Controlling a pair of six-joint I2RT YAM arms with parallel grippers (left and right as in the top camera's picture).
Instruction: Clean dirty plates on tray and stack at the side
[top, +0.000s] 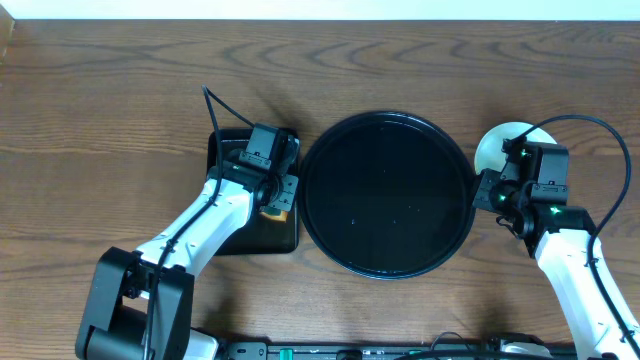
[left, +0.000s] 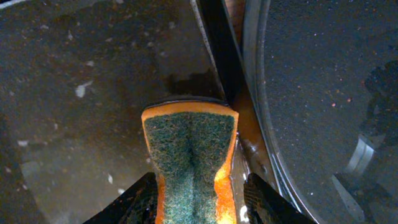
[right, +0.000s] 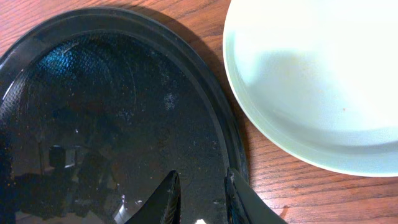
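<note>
Overhead: left claw part open around orange-green sponge in small rectangular tray, left of table middle. Right claw narrowly parted astride round tray rim; pinch unclear. Mint plate just beside round tray, toward right edge.

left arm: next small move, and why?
Probably lower the left hand around the sponge in the small rectangular tray, then close on it. The round tray holds no plates, and a mint plate sits on the table beside it. The left hand is part open around the sponge, which lies in that small tray.
</note>
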